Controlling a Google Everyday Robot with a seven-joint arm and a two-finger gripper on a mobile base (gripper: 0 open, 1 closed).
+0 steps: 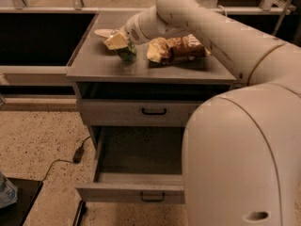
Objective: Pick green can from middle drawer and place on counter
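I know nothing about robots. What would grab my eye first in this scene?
The huge pale robot arm fills the right side, bending from the foreground over to the counter. Its gripper sits just above the green can on that counter, between a white bowl and a chip bag. Below, the middle drawer stands pulled wide open.
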